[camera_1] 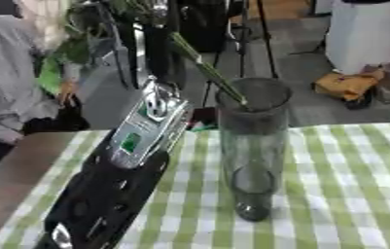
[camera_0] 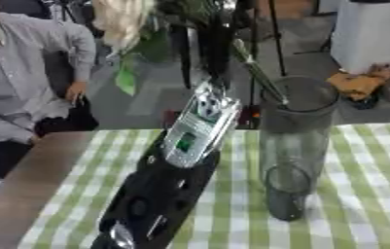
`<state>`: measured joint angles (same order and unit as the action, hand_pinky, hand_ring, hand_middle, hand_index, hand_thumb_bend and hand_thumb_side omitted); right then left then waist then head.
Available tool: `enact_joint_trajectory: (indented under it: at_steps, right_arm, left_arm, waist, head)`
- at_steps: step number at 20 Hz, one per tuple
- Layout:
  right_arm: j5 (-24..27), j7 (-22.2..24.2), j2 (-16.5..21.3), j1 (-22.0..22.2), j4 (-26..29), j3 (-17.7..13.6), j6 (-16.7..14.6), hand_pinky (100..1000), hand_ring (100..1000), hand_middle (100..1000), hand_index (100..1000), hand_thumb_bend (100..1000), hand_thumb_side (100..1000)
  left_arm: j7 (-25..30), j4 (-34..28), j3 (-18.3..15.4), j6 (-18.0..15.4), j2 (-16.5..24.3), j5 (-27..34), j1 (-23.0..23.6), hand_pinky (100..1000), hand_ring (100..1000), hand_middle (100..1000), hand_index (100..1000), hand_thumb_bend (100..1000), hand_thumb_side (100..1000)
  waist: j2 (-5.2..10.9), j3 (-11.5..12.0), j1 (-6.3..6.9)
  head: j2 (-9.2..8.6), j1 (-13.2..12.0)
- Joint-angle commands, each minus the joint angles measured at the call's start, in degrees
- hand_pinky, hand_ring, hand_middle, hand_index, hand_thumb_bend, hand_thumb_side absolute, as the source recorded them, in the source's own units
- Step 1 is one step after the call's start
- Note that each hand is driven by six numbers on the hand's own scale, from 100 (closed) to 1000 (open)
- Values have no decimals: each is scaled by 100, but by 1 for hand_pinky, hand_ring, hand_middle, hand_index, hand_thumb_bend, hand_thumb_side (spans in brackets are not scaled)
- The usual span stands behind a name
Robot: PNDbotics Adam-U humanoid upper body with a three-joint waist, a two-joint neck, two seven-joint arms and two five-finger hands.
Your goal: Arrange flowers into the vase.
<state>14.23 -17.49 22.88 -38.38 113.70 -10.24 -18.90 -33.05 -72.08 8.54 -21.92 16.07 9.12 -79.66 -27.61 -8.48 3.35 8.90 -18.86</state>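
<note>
In the left eye view, your left arm runs up from the lower left and its hand (camera_0: 215, 44) is raised above the table, curled round the stem of the flower (camera_0: 123, 19), whose pale bloom sits at the top left with a green leaf hanging below. The stem's lower end slants down and dips just inside the mouth of the vase (camera_0: 296, 146), a tall clear glass cylinder standing upright on the green checked cloth (camera_0: 368, 194). Your right hand shows in neither view.

In the right eye view, the stem tip (camera_1: 236, 97) is seen against the vase's near rim. Treat the stem as light and springy; it will likely bend or swing, so hold it well below the bloom. The glass looks slick, fragile and tall enough to tip if the stem levers against the rim.
</note>
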Motion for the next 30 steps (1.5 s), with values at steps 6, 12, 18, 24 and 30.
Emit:
enact_joint_trajectory:
  at_steps: [6,12,18,24,30]
  right_arm:
    - [67,-35,93,-67,89,-66,-3,748,825,820,847,100,1000]
    - [61,-43,114,-20,89,-93,17,749,825,819,847,100,1000]
    - [48,-57,122,27,89,-129,33,750,825,819,847,100,1000]
    - [48,-81,105,52,89,-137,36,750,823,819,846,100,1000]
    - [50,-106,87,73,89,-138,37,749,822,818,846,100,1000]
  left_arm:
    - [-150,68,-60,-6,73,-124,-111,282,426,353,201,462,682]
    - [-222,356,-46,444,128,-726,-56,246,408,322,200,343,693]
    - [-252,441,-34,781,196,-1220,8,234,406,330,225,366,679]
    - [-178,460,-7,931,204,-1341,40,237,416,358,381,392,679]
    - [5,529,36,1263,228,-1459,60,234,427,382,444,316,662]
  waist:
    - [88,-52,-41]
    - [63,-18,-16]
    - [70,14,3]
    - [117,37,0]
    - [173,63,-1]
  head:
    - [-226,-64]
    - [-87,16]
    - [5,84]
    - [17,98]
    - [60,129]
